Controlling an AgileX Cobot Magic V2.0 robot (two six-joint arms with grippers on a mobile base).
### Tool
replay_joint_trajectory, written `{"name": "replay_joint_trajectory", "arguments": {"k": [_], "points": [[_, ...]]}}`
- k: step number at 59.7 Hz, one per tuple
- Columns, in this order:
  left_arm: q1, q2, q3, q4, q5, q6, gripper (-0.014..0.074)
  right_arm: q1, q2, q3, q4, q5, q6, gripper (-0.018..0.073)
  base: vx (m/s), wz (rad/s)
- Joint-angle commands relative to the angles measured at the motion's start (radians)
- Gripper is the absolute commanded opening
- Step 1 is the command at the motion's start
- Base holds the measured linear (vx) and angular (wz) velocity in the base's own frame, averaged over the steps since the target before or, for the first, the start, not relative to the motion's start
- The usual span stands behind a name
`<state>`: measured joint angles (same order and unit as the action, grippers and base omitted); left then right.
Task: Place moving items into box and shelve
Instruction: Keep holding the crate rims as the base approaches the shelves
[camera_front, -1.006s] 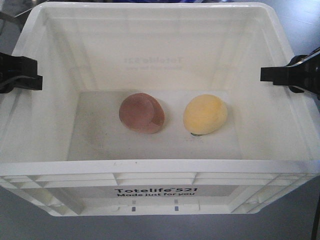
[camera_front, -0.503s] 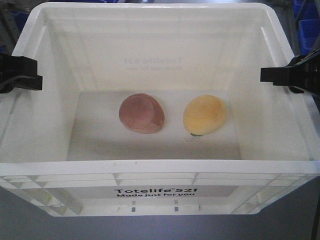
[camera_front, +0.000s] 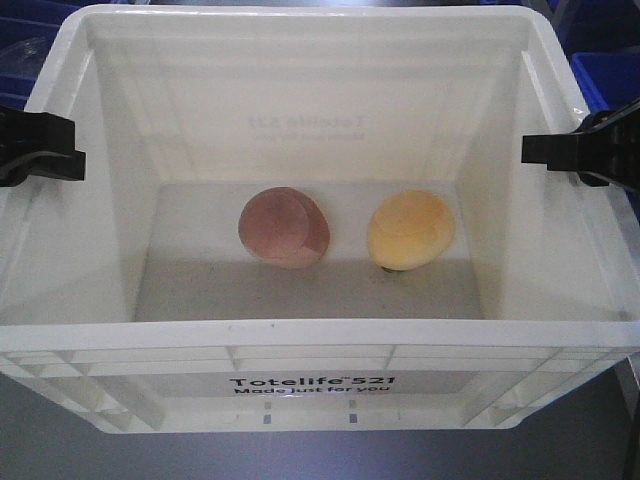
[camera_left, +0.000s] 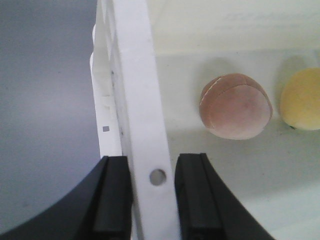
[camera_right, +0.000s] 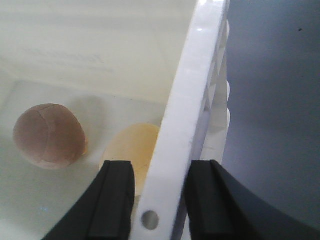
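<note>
At opposite side rims | my left pincer (camera_left: 154, 195) and right pincer (camera_right: 161, 200) both clamped on large white ribbed plastic crate (camera_front: 320, 335), spanning between them | inside, on floor: reddish-brown egg-shaped lump (camera_front: 284, 226) nearer left, yellow-orange egg-shaped lump (camera_front: 410, 230) nearer right.

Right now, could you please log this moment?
left jaws: clamped on box rim | right jaws: clamped on box rim | brown lump, yellow lump: in box

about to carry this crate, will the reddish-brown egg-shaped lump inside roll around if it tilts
Likely yes: the reddish-brown lump looks rounded and smooth and lies loose on the flat floor of the crate, with nothing wedging it. It would probably roll unevenly, being egg-shaped, and could knock the yellow-orange lump beside it, which sits just apart.
</note>
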<state>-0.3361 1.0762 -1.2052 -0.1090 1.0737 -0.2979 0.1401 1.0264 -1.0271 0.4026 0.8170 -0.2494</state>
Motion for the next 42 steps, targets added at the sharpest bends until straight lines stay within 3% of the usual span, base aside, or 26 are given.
{"name": "replay_joint_trajectory", "arguments": {"k": [1, 42], "points": [[-0.003, -0.029, -0.048, -0.004, -0.130, 0.011, -0.0003, -0.001, -0.029, -0.043, 0.043, -0.116, -0.028, -0.0006, 0.31, -0.31], [-0.003, -0.029, -0.048, -0.004, -0.130, 0.011, -0.0003, -0.001, -0.032, -0.043, 0.043, -0.111, -0.028, -0.0006, 0.37, -0.21]]}}
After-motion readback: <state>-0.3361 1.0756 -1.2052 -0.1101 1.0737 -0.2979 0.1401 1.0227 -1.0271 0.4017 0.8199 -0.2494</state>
